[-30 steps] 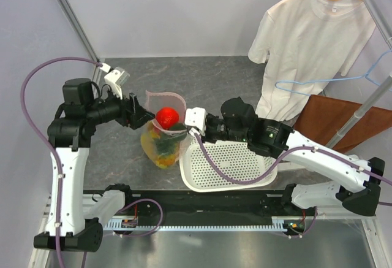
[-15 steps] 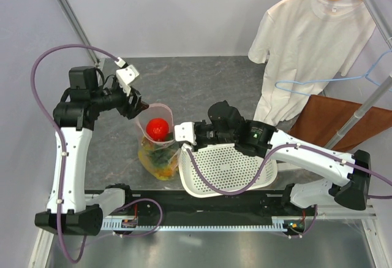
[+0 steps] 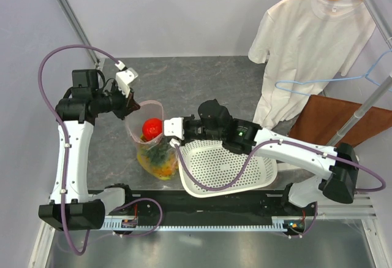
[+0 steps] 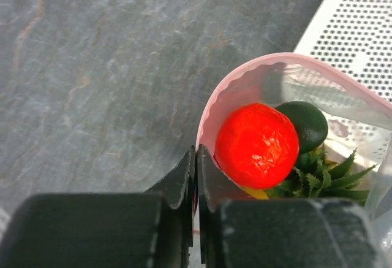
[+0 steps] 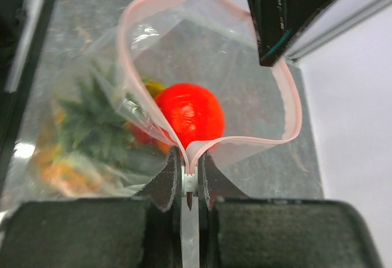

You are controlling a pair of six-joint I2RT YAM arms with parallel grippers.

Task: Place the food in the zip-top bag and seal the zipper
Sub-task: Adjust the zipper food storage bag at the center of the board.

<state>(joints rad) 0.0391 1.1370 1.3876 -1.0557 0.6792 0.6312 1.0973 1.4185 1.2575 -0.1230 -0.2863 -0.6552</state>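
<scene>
The clear zip-top bag (image 3: pixel 152 151) stands on the table with its mouth open. Inside lie the red apple (image 4: pixel 256 145), the dark green avocado (image 4: pixel 307 124) and the pineapple's green crown (image 4: pixel 321 175); yellow and orange food (image 3: pixel 160 168) shows lower down. My left gripper (image 4: pixel 196 155) is shut on the left rim of the pink zipper (image 4: pixel 245 70). My right gripper (image 5: pixel 190 159) is shut on the zipper's (image 5: pixel 293 105) opposite end, where the two strips meet at a white slider. From above, the left gripper (image 3: pixel 130 106) and right gripper (image 3: pixel 169 127) flank the apple (image 3: pixel 152 127).
A white perforated basket (image 3: pixel 229 168) lies just right of the bag, under my right arm. A white T-shirt (image 3: pixel 306 41) on a hanger and a brown board (image 3: pixel 334 121) stand at the right. Grey stone tabletop (image 3: pixel 196 81) extends behind the bag.
My left gripper has closed on the bag's rim after standing open. Both grippers and the bag's mouth have shifted left, and the right arm has reached further left.
</scene>
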